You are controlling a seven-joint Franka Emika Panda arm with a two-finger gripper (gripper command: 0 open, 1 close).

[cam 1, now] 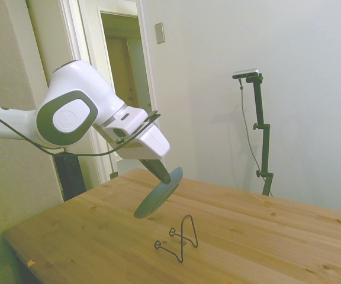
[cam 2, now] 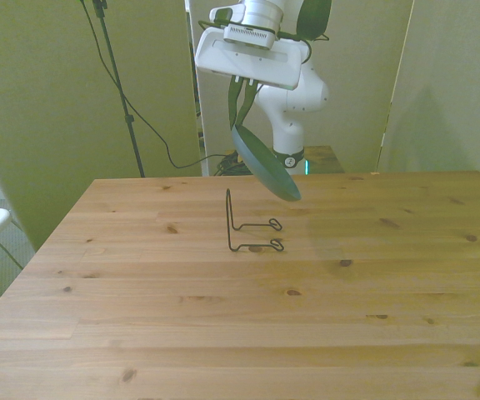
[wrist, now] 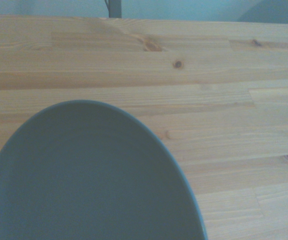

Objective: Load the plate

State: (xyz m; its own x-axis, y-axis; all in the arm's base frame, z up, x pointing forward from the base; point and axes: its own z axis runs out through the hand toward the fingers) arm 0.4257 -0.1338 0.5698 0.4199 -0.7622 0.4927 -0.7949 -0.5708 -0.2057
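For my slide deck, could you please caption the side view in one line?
Gripper holds a tilted teal plate by its rim above the wire rack on the wooden table.

Your arm (cam 1: 16,121) reaches in level above the table, its wrist (cam 1: 70,112) bent so the gripper (cam 1: 161,174) points down and forward at a slant. The fingers (cam 2: 242,104) are pinched together on the upper rim of the plate (cam 2: 265,165), which hangs tilted in the air.
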